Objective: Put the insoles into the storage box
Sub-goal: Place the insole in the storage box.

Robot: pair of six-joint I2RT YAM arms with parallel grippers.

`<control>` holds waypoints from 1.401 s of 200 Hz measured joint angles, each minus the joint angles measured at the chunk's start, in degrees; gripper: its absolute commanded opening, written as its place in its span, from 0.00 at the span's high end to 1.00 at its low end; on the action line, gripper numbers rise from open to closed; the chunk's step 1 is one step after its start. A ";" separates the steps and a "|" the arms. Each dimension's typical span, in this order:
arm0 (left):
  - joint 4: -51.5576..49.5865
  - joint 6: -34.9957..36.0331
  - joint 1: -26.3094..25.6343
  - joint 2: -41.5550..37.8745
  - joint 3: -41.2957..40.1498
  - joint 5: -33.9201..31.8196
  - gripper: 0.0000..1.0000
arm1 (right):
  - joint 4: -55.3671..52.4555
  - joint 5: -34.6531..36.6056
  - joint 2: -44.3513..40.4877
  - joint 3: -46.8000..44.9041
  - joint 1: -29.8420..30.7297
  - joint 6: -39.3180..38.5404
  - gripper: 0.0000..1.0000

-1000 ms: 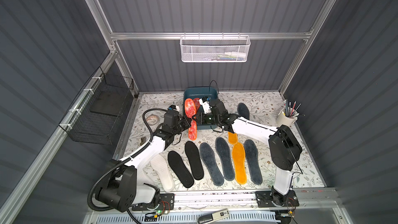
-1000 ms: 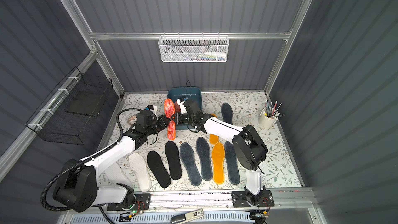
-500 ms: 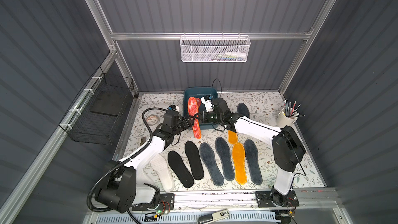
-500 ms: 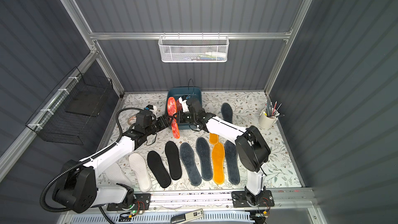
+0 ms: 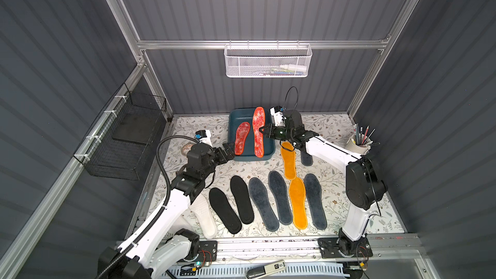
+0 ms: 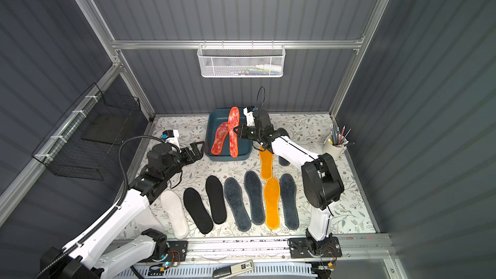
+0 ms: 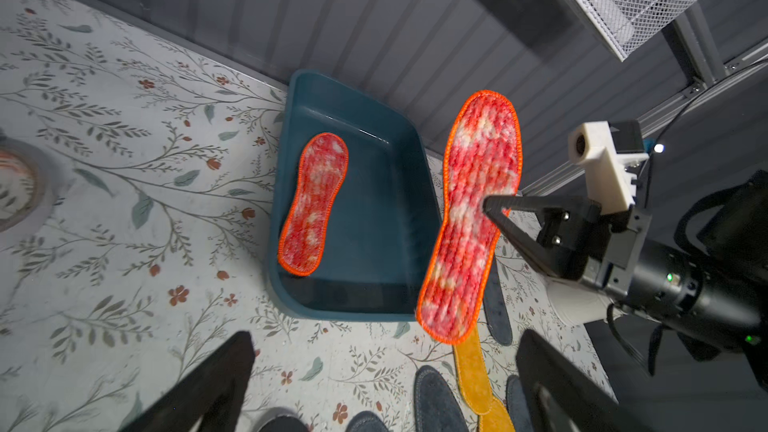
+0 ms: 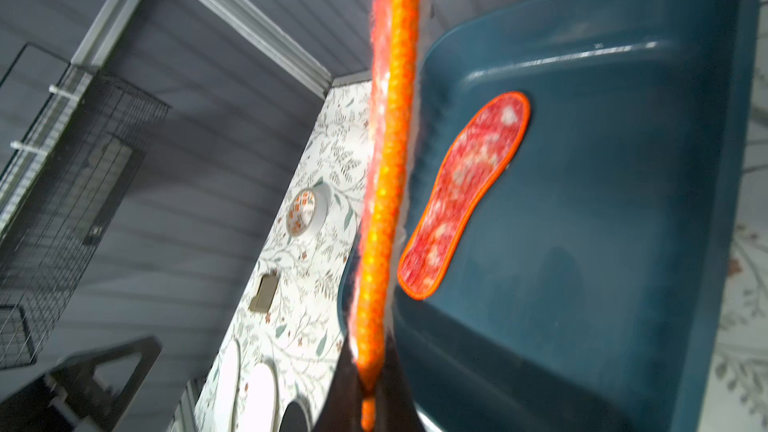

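Floral-print tabletop (image 5: pixel 241 169), dark grey ribbed walls on three sides.

State. Your right gripper (image 5: pixel 261 130) was clamped on the long edge of a red-orange mottled fuzzy insole (image 5: pixel 258 122), about mid-length, holding it clear of the surface and tipped up on edge. Beneath those tips sat the shallow dark teal plastic storage box (image 5: pixel 234 119). A second red-orange mottled insole (image 5: pixel 241 138) lay flat on the box floor, beyond the held one as seen from that gripper. Your left gripper (image 6: pixel 197 149) stood with its jaws wide apart and empty, just short of the box's near corner. The flat black insoles (image 5: pixel 241 199), fuzzy grey-blue insoles (image 5: pixel 280 197), orange-yellow insoles (image 5: pixel 298 205) and white textured insole (image 5: pixel 205 214) lay on the tabletop, back toward the arm bases.

Step judged: placing the held insole.
- The box looked barely longer than the insole, so you needed its long axis kept along the box's long side.
- Roll the wrist until the insole faced down.
- Lower it over the bare strip of floor nearest the right gripper, then part the jaws.
- A release on edge risked it leaning on the wall or flopping over the rim.
- The left gripper was best kept back.

Not resolved.
- The height of the held insole above the box floor could not be judged.
- The right wrist view was blurred and showed the insole only edge-on.
- The pads were hidden behind the insole's pile.
- One dark grey-blue insole (image 5: pixel 306 158) was cut off under the right forearm.
- The white one was partly under the left arm.
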 measured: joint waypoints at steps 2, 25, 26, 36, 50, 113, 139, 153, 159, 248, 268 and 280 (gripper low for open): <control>-0.39 0.02 0.00 -0.44 -0.24 -0.24 0.00 | -0.02 -0.11 0.35 0.48 -0.09 -0.04 1.00; -5.05 0.17 0.00 -4.90 -1.79 -2.82 0.00 | -0.15 -0.96 4.15 4.66 -0.42 -0.79 1.00; -5.20 0.17 0.00 -5.07 -1.81 -2.91 0.00 | -0.15 -0.98 4.33 4.83 -0.42 -0.83 1.00; -7.13 0.15 0.00 -6.86 -2.25 -4.04 0.00 | -0.46 -1.38 6.12 6.88 -0.39 -1.11 1.00; -9.33 0.11 0.00 -9.25 -2.89 -5.18 0.00 | -0.79 -1.75 8.87 9.99 -0.39 -1.55 1.00; -16.04 -0.11 0.00 -13.64 -4.00 -8.52 0.00 | -3.04 -2.69 18.03 17.22 -0.37 -3.06 1.00; -16.48 -0.09 0.00 -13.07 -3.98 -8.70 0.00 | -3.89 -2.69 20.63 18.91 -0.42 -3.85 1.00; -16.70 -0.09 0.00 -12.37 -3.98 -8.70 0.00 | -4.76 -2.51 21.86 20.04 -0.42 -4.22 1.00; -16.83 -0.09 0.00 -12.04 -3.98 -8.70 0.00 | -5.18 -2.47 22.45 20.57 -0.42 -4.33 1.00; -18.62 -0.09 0.00 -11.61 -3.30 -10.01 0.00 | -11.45 1.97 27.17 26.18 -0.44 -7.13 1.00; -18.82 -0.09 0.00 -11.61 -3.06 -10.54 0.00 | -12.76 2.84 28.22 27.96 -0.52 -7.82 0.97; -18.84 -0.11 0.00 -11.56 -2.97 -10.82 0.00 | -13.62 3.82 28.96 28.76 -0.52 -8.39 0.91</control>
